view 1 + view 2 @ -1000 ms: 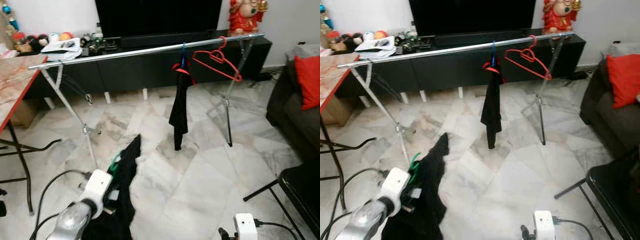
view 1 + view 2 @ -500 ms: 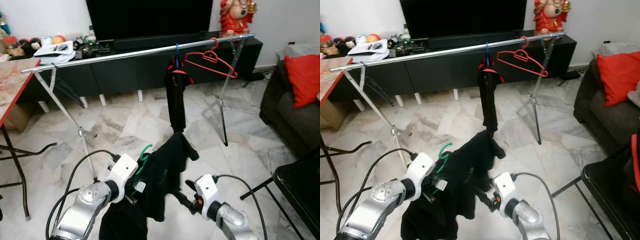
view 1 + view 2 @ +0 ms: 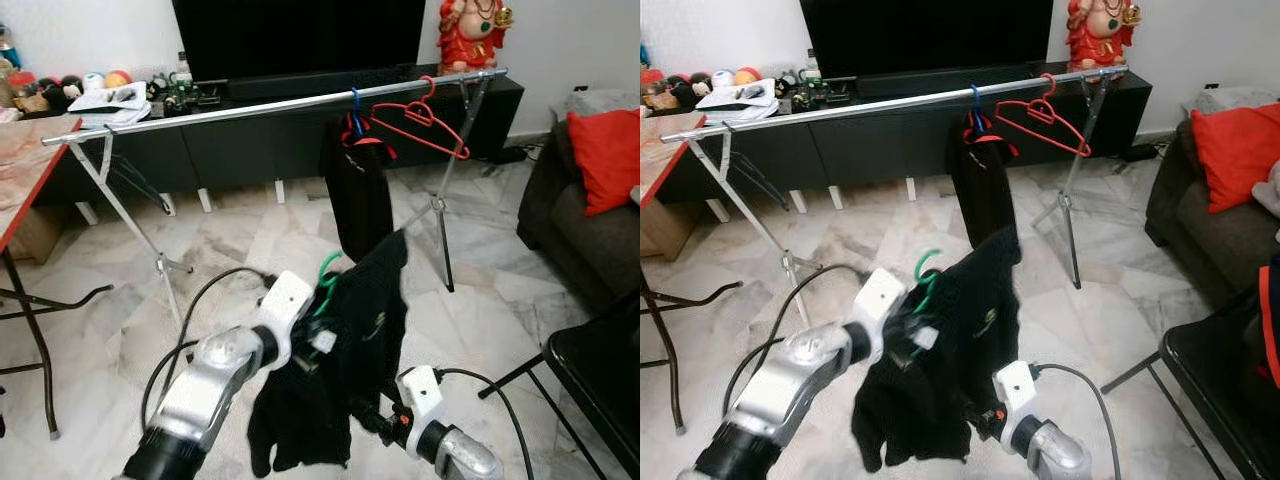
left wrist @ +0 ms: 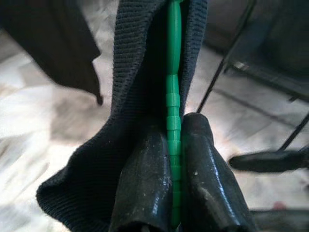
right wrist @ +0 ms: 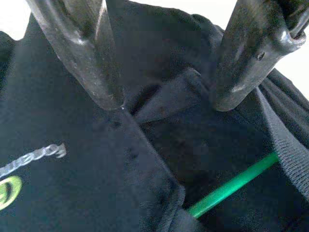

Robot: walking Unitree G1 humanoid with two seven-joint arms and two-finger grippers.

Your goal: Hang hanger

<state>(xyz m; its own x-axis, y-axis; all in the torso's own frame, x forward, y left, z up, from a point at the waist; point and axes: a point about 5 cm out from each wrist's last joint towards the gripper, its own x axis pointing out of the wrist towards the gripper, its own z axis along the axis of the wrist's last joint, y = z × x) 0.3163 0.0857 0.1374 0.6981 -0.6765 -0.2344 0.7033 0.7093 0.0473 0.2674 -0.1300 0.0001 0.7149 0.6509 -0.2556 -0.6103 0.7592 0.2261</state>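
Left tool (image 4: 175, 145) raised, fingers clamped together; right tool (image 5: 166, 104) low, fingers spread.

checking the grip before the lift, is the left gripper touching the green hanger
Touching. The left wrist view shows the left gripper with its jaws shut on the green hanger, both black fingers pressed against it.

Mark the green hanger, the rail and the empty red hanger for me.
green hanger (image 3: 327, 268): left eye view, on its hook.
rail (image 3: 240, 107): left eye view, bare mid-span.
red hanger (image 3: 432, 133): left eye view, lower bar.
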